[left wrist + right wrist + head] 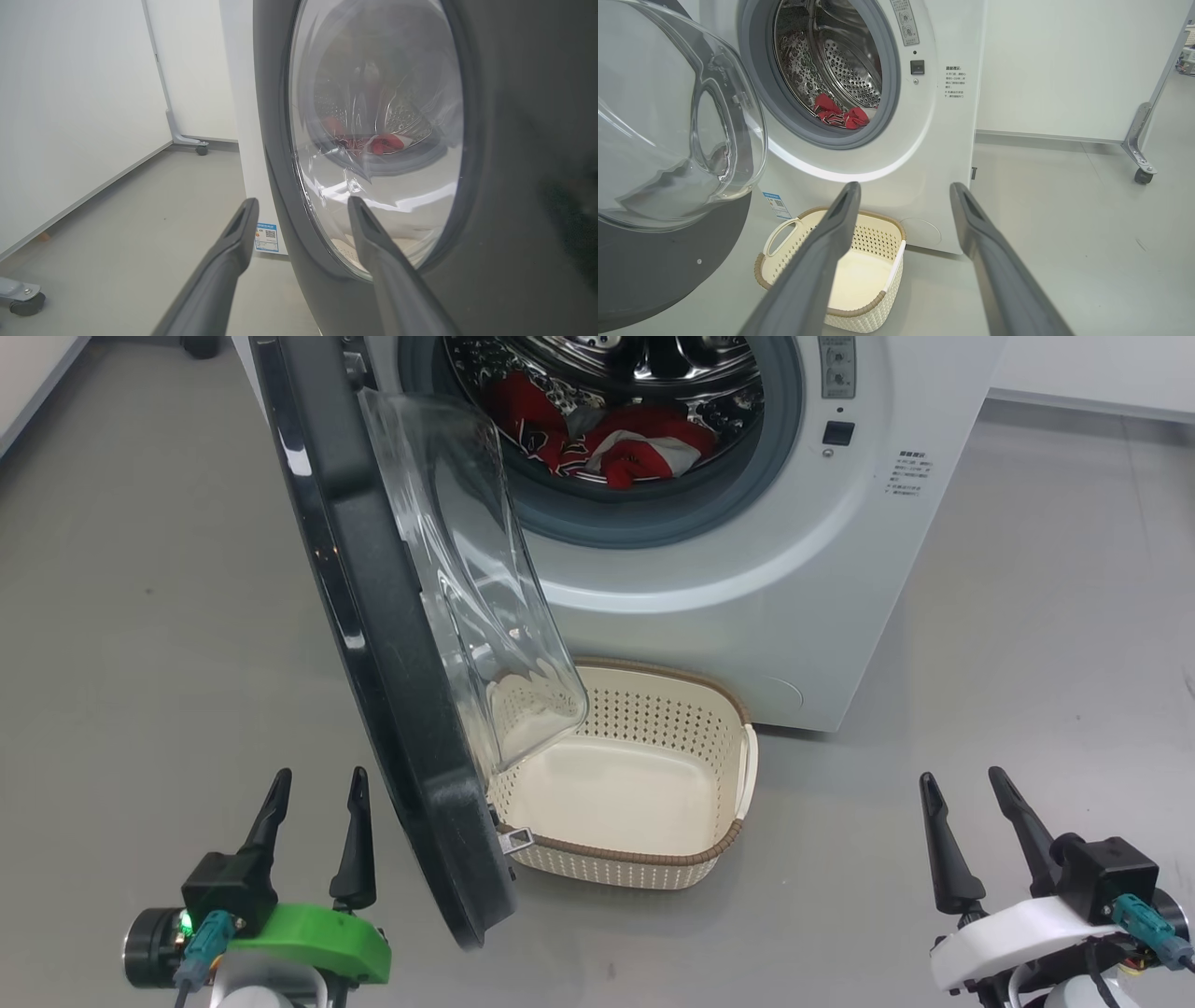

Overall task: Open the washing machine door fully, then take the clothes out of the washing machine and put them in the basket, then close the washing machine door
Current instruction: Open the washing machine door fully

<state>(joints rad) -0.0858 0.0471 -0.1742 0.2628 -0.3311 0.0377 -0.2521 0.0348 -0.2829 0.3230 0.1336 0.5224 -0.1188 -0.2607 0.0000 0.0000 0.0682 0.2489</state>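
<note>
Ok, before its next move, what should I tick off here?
1. Door fully open: not ok, only part-way, hanging over the left end of the basket.
2. Clothes inside the machine: ok, red pile low in the opening.
3. Basket empty, in front of the machine: ok.
4. Left fingers open, empty: ok, on the door's outer side.
5. Right fingers open, empty: ok.

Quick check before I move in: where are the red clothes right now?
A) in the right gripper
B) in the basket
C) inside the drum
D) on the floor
C: the clothes lie inside the drum of the washing machine, while the basket shows a bare bottom.
</note>
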